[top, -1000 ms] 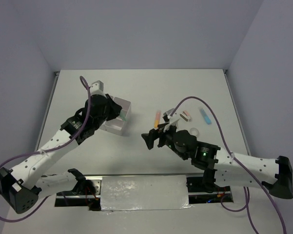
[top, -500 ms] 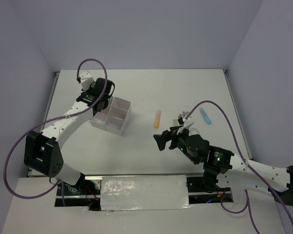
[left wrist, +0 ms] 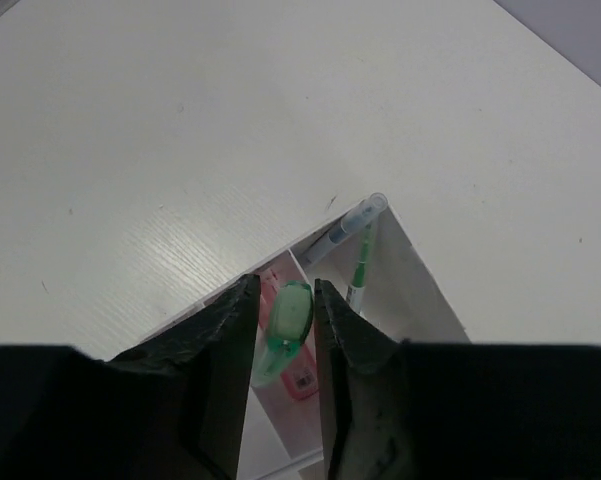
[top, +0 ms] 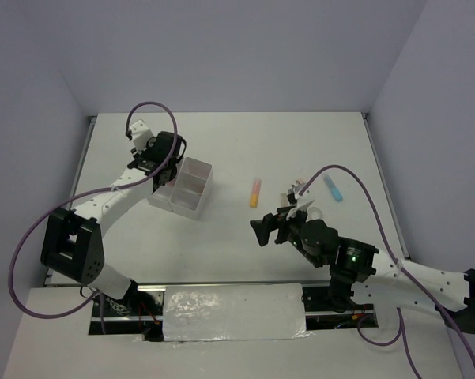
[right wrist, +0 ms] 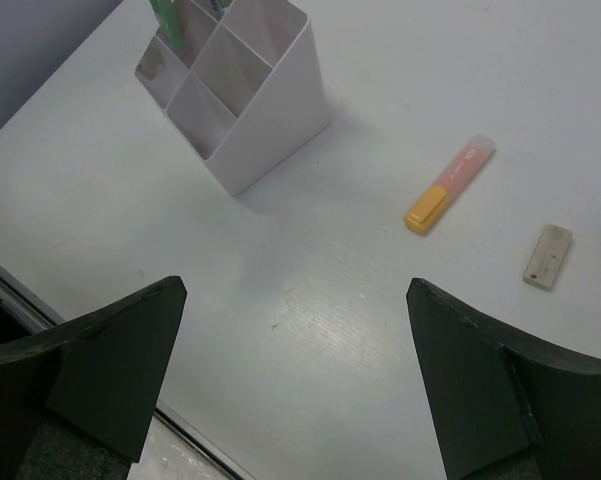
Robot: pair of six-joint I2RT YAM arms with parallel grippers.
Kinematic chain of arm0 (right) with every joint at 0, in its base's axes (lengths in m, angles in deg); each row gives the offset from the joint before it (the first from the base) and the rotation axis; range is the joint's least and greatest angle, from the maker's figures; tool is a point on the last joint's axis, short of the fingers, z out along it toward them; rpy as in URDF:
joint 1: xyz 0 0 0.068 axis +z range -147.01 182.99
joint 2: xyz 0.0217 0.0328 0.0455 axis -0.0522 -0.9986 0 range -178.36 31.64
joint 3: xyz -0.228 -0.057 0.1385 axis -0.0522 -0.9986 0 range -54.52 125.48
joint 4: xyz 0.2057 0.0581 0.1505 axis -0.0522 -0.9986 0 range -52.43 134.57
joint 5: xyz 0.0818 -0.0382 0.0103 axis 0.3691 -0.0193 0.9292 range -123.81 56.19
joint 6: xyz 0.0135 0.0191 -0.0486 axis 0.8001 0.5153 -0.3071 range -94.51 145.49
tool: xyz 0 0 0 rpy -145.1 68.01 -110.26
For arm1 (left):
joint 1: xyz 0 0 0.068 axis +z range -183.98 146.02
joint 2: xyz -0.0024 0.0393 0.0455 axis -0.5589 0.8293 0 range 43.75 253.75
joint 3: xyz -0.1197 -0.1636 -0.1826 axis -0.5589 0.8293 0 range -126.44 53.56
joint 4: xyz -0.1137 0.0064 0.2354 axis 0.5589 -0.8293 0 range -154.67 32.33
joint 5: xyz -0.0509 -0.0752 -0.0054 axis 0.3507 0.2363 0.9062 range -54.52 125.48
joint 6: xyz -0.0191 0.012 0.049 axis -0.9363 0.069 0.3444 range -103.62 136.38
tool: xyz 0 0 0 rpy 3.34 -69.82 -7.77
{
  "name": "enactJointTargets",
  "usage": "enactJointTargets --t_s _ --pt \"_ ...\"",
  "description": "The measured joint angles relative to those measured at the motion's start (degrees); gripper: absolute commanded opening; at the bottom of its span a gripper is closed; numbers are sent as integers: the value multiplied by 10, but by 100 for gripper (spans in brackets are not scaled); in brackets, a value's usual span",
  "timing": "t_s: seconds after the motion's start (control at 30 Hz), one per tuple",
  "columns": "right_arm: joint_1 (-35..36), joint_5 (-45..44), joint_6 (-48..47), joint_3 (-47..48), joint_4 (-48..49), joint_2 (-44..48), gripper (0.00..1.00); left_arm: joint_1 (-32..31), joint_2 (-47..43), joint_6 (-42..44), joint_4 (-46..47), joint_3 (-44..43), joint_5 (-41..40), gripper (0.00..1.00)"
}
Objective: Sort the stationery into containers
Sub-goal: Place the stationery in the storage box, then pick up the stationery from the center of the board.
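Observation:
The containers are one whitish six-compartment box [top: 199,167] at the table's left; in the left wrist view its wall [left wrist: 420,270] shows below me. My left gripper [left wrist: 285,300] hangs over it, slightly open, with a green marker [left wrist: 288,318] loose between the jaws, above a pink marker [left wrist: 302,378] in the compartment. A thin green pen [left wrist: 360,265] leans in the adjoining compartment. My right gripper [right wrist: 295,310] is wide open and empty above bare table. An orange-yellow marker [right wrist: 450,184] and a tan eraser [right wrist: 548,256] lie beyond it.
A blue marker [top: 333,188] lies at the right and a clear tape ring [top: 316,212] beside the right arm's wrist. The left gripper [top: 167,170] is at the box's left rim; the right gripper [top: 267,229] is near mid-table. The table's front edge runs below both arms.
The left arm swung round to the box's far-left side and its jaws have parted a little around the green marker. The right arm drew back to the right early on, then held still.

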Motion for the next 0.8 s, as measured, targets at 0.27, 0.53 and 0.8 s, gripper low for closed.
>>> enactJointTargets --t_s 0.27,0.53,0.8 --pt "-13 -16 29 -4 -5 -35 100 2 -14 -1 15 21 17 89" --pt "-142 22 108 63 -65 -193 99 1 -136 28 -31 26 90 95" --pt "-206 57 164 130 -121 -309 82 -12 -285 77 -113 28 220 99"
